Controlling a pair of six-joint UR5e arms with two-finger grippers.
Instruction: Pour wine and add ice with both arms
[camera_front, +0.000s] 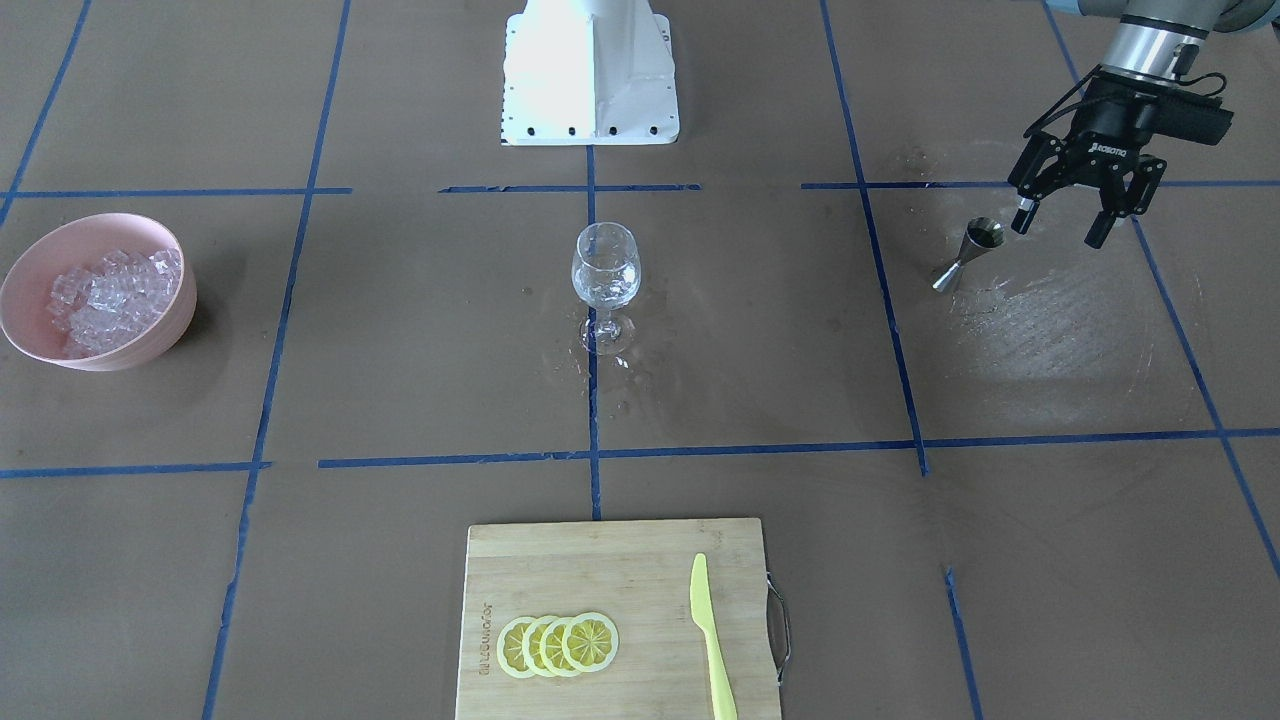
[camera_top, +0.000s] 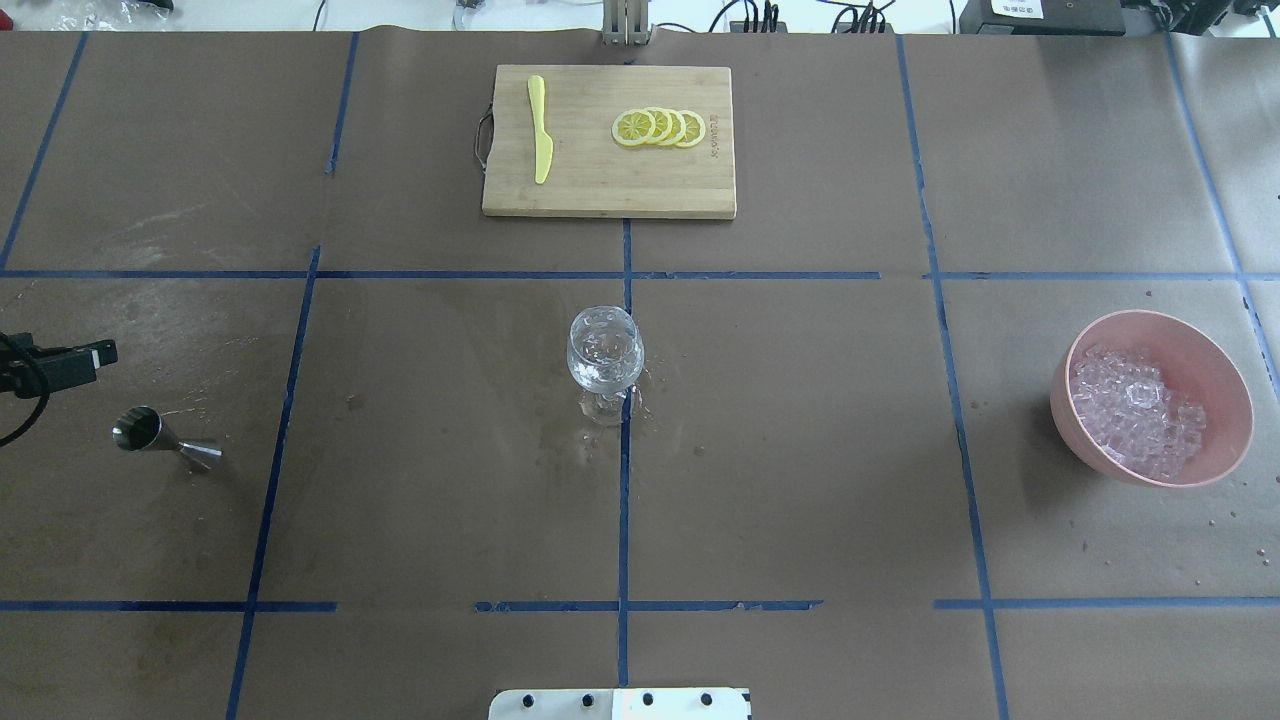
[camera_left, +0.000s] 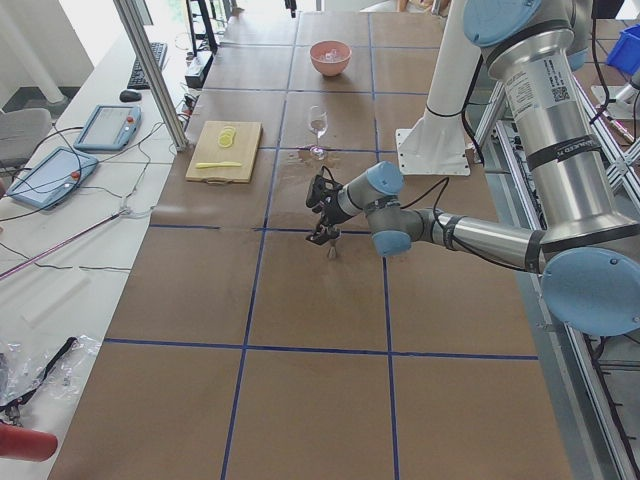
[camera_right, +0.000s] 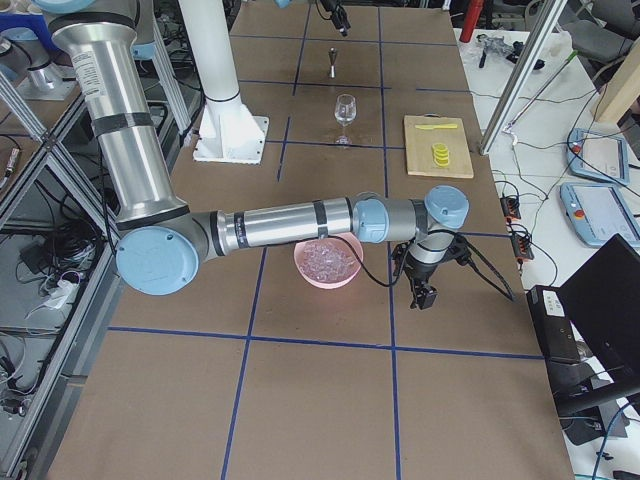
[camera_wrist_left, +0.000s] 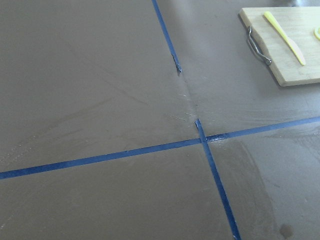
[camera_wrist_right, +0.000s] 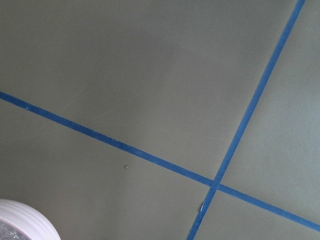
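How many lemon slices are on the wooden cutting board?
4. The lemon slices lie in one overlapping row on the cutting board, apart from the yellow knife. A further slice could be hidden underneath.

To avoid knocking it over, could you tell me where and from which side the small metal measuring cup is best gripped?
Grip the measuring cup at its narrow waist, coming in level from the side where the left hand hangs open, beside it. It stands upright and hourglass-shaped, so a grip there should lodge between the two flaring cones.

Glass (camera_top: 605, 360) centre, jigger (camera_top: 168, 441) robot's left, ice (camera_top: 1135, 415) in bowl (camera_top: 1212, 365) right, board (camera_top: 600, 185) beyond glass
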